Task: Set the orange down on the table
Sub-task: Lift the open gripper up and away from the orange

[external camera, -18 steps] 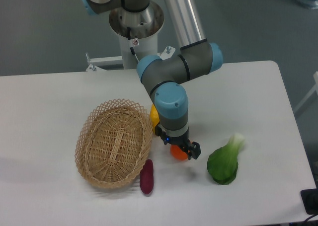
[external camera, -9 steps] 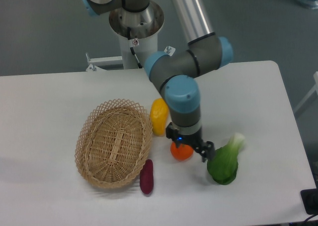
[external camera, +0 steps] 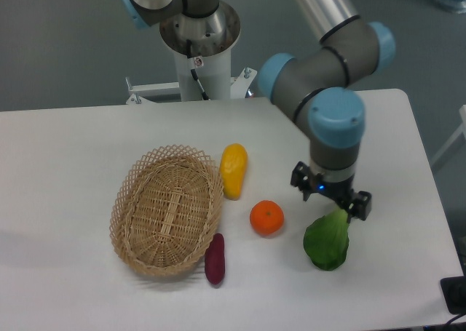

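The orange (external camera: 266, 217) lies on the white table (external camera: 73, 149), right of the wicker basket and below the yellow fruit. It lies free, with nothing touching it. My gripper (external camera: 332, 196) is up and to the right of the orange, above the top of the green vegetable (external camera: 327, 241). Its fingers look spread and hold nothing.
An oval wicker basket (external camera: 167, 209) sits at the left. A yellow elongated fruit (external camera: 233, 170) lies by its right rim. A dark purple vegetable (external camera: 215, 258) lies by its lower right rim. The table's right edge is close to the green vegetable.
The gripper has moved right and up, from over the orange to over the green vegetable. The orange stays on the table.
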`<control>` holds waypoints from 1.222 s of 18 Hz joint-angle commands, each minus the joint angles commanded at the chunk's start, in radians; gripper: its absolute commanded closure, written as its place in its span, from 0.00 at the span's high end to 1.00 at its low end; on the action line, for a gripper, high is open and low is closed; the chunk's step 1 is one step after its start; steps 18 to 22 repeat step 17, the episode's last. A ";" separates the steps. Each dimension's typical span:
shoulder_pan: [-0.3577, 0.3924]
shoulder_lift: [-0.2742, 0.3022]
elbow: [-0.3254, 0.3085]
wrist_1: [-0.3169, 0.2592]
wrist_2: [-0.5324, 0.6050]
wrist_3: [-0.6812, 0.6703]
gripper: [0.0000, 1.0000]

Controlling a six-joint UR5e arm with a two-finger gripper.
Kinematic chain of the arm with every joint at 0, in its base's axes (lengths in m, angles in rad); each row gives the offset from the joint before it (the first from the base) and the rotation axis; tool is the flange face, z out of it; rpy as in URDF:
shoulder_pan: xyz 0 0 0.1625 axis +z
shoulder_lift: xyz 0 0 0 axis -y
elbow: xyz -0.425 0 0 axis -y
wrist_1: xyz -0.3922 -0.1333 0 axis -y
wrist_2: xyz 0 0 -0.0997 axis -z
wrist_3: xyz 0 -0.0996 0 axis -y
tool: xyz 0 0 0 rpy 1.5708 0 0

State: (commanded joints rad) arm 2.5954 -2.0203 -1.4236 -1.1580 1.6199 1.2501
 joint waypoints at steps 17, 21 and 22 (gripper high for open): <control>0.054 -0.002 0.008 -0.017 -0.057 0.100 1.00; 0.054 -0.002 0.008 -0.017 -0.057 0.100 1.00; 0.054 -0.002 0.008 -0.017 -0.057 0.100 1.00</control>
